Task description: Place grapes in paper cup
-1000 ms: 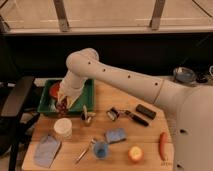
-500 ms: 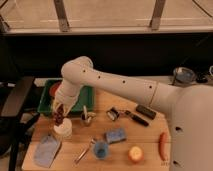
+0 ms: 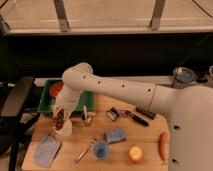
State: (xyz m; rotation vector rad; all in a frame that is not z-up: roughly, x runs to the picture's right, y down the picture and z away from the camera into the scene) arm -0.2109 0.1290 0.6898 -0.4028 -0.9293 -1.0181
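Dark reddish grapes (image 3: 60, 119) are between the opening fingers of the gripper (image 3: 59, 111), directly over the mouth of the white paper cup (image 3: 64, 130), which stands at the left of the wooden table (image 3: 150, 134). A blue cloth (image 3: 46, 150) lies just below the cup, with a green tray (image 3: 46, 102) behind and a small blue cup (image 3: 100, 149) to the right

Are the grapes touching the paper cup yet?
Cannot tell. In the camera view the grapes are at the tool right at the paper cup mouth, overlapping it, with no plain gap or contact.
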